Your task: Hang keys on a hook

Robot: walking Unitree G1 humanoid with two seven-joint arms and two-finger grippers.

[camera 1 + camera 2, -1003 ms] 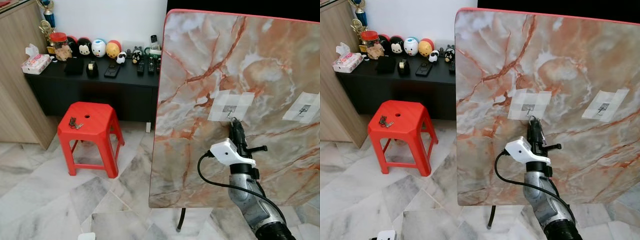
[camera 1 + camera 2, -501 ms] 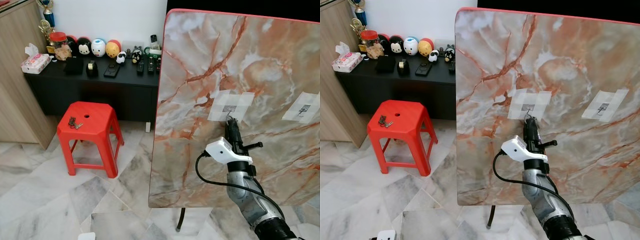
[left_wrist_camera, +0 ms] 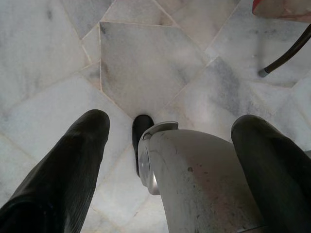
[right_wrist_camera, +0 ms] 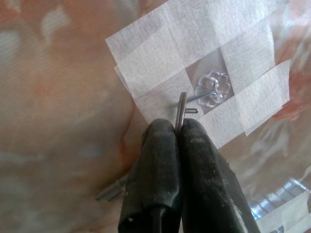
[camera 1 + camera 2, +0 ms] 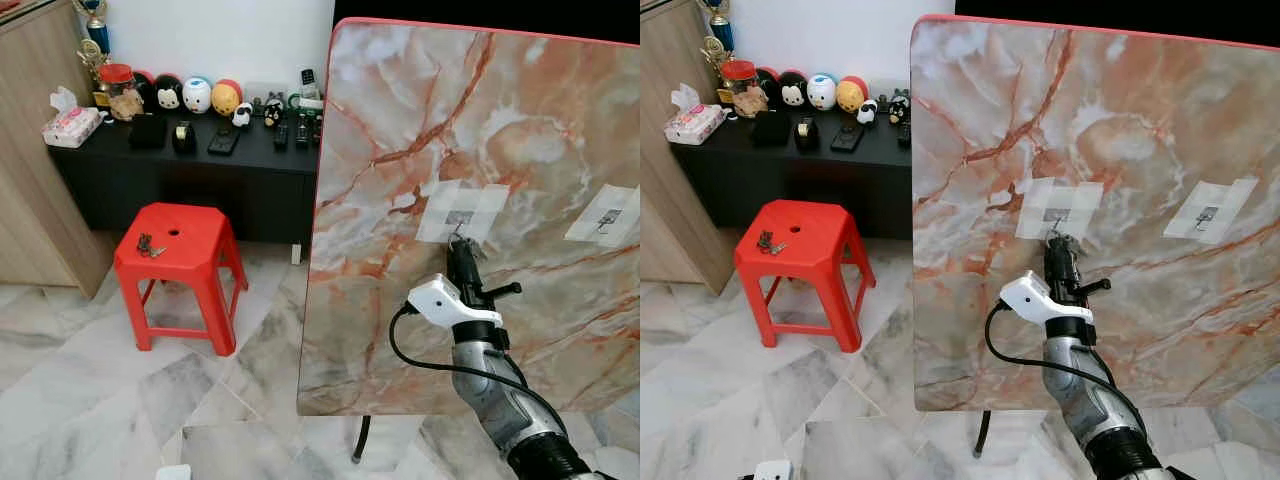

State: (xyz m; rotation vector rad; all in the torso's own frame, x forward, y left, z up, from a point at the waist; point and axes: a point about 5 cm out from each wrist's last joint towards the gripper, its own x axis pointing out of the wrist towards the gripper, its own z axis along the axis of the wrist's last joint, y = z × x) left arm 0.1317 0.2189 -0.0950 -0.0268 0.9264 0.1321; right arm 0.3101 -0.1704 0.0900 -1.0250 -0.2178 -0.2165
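- So the right gripper point(image 4: 179, 127) is up against the big marble-pattern board point(image 5: 400, 110) that stands on edge, tips right at the taped patch near the middle of the board.
- Its two black fingers point(image 4: 155, 160) are pressed tight together, pinching a thin metal key ring point(image 4: 181, 108) edge-on between the tips.
- The ring sits right at the hook point(image 4: 198, 98), a small wire prong sticking out of a clear flower-shaped base, held on with white tape strips point(image 4: 160, 48). The ring looks like it touches or crosses the prong, but I honestly can't tell if it's actually over it.
- A bit of metal, likely a key point(image 4: 111, 190), pokes out beside the fingers lower down, blurry though.
- From the head cam, the right arm reaches up from the bottom edge of the board, white wrist housing point(image 5: 447, 301) and a black cable point(image 5: 420, 362) looping below it.
- There's a second taped hook point(image 5: 608, 216) near the board's right edge, well apart from the gripper.
- Another bunch of keys point(image 5: 149, 247) lies on the red plastic stool point(image 5: 200, 245), near its left edge, off to the left of the board.
- Behind the stool, a black cabinet point(image 5: 150, 180) has round character figures point(image 5: 197, 96), remotes and a tissue pack point(image 5: 70, 126) on top.
- The left gripper point(image 3: 170, 141) hangs idle over the marble floor point(image 3: 146, 53), fingers spread wide apart with nothing between them.
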